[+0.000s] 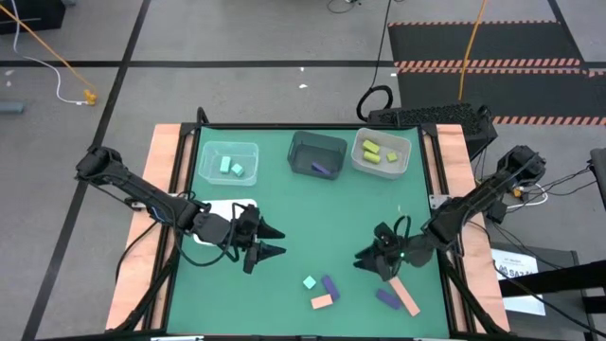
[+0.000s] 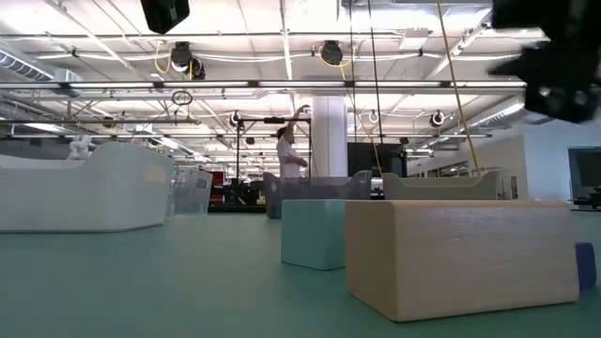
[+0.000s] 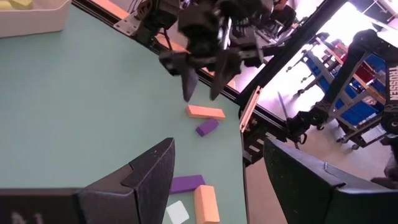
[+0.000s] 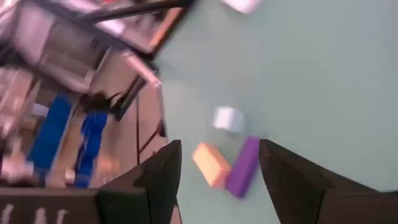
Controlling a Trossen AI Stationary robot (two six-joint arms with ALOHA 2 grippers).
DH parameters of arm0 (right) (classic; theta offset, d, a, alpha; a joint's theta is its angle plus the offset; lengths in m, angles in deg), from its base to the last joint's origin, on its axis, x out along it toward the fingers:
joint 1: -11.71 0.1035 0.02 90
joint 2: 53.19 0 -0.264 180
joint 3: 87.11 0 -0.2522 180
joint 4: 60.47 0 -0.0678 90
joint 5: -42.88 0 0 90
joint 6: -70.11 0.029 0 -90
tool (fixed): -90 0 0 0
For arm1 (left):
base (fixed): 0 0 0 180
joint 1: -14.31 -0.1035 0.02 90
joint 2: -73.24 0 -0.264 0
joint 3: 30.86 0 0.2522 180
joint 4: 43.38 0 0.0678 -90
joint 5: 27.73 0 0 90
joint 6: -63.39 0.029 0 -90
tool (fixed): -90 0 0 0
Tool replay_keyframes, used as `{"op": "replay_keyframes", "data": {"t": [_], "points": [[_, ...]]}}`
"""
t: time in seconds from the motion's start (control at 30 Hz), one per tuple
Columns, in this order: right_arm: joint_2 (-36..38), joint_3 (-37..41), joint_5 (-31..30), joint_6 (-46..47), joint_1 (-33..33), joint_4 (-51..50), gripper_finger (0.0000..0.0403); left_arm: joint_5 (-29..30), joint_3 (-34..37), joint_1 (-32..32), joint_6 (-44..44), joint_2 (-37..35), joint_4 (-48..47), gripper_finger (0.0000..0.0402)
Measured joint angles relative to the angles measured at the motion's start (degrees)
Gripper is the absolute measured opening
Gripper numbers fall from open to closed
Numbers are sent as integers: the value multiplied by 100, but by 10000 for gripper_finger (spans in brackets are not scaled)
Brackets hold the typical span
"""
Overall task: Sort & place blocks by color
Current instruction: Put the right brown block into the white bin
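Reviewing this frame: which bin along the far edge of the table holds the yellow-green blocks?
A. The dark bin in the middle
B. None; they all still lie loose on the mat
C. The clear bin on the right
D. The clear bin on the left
C: in the high view the yellow-green blocks lie inside the right clear bin.

I can read only one marking: white capital letters running down a separate arm's dark link [image 3: 390, 87] at the right edge of my left wrist view, apparently "TROSSEN", partly cut off. The white sheet [image 1: 524, 268] at the high view's lower right bears print too small to read.
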Motion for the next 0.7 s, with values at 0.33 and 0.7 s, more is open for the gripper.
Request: {"op": "replay_keyframes", "data": {"t": [0.33,0.7], "points": [[-38,-2176,99,-1797,-445,-4202,206,0,-1,0,25,-2,13,243],[-1269,-2842,3187,1490,-418,-7039,207,2,-1,0,128,-2,9,243]]}}
